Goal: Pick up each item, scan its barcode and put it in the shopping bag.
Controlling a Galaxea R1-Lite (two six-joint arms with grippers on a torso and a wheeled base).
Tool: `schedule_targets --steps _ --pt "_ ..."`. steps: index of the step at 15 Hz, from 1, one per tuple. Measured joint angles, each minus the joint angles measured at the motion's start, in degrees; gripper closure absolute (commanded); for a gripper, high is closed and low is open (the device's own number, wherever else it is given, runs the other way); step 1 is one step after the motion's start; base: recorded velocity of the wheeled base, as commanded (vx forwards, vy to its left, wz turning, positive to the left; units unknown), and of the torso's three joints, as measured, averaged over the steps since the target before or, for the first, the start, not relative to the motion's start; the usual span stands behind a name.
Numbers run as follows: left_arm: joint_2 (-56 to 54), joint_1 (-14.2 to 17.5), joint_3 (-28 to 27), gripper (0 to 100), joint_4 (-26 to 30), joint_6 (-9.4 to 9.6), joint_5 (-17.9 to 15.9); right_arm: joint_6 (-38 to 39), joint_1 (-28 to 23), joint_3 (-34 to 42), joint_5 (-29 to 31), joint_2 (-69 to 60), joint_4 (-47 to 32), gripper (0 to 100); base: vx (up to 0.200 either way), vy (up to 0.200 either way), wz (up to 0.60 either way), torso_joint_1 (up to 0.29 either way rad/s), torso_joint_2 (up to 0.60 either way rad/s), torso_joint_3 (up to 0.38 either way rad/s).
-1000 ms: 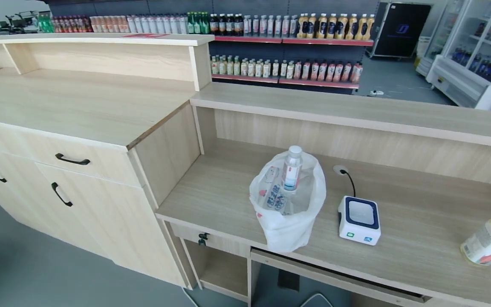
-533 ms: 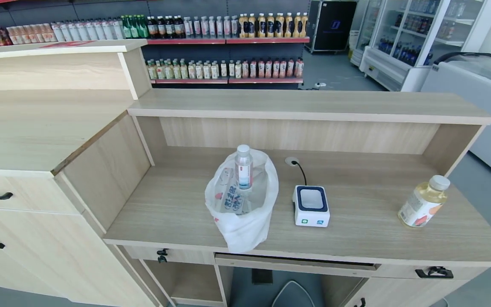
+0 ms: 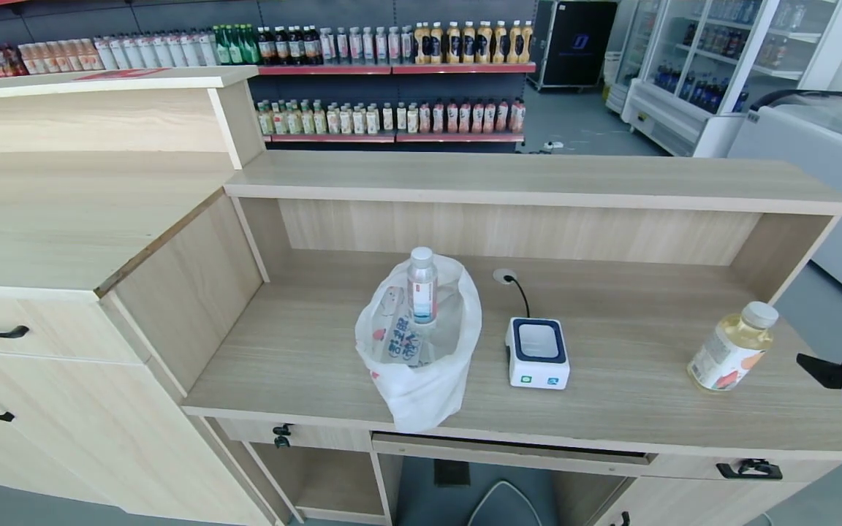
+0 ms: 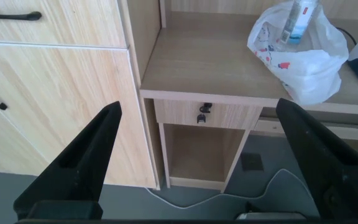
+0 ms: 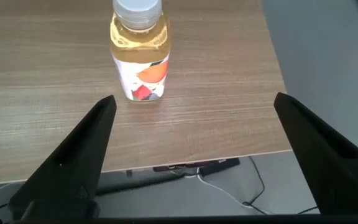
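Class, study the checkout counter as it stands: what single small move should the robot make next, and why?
Probably ease the open right gripper forward around the yellow drink bottle. It stands upright on the counter, outside the shopping bag, just ahead of that gripper, while a water bottle already sits in the bag.

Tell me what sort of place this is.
Most likely a convenience store's checkout. Behind it, shelves of bottled drinks line the wall, glass-door fridges stand at the right, and a barcode scanner sits on the wooden counter beside a plastic shopping bag.
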State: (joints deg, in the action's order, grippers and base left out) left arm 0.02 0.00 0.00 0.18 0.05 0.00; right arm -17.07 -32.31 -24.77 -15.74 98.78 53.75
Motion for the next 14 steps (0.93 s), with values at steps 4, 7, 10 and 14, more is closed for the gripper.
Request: schedule_targets --steps 4,7,10,14 --pt "0.0 0.0 0.0 0 0.0 0.0 0.0 -0.4 0.1 0.1 -2.0 7.9 10.1 0 0.0 0.0 0.0 0.0 0.0 0.0" --pt "0.0 0.0 0.0 0 0.0 -0.02 0.0 -1.0 0.3 0.0 -6.4 13.6 17.2 0 0.0 0.0 0.0 0.0 0.0 0.0" --pt "0.0 0.0 0.0 0 0.0 0.02 0.0 -1.0 0.3 -0.2 -8.0 17.3 19.6 0 0.0 0.0 0.0 0.0 0.0 0.0" --pt "0.0 0.0 0.0 0 0.0 0.0 0.0 1.5 0.7 -0.2 -8.9 20.8 23.3 0 0.0 0.0 0.0 0.0 0.0 0.0"
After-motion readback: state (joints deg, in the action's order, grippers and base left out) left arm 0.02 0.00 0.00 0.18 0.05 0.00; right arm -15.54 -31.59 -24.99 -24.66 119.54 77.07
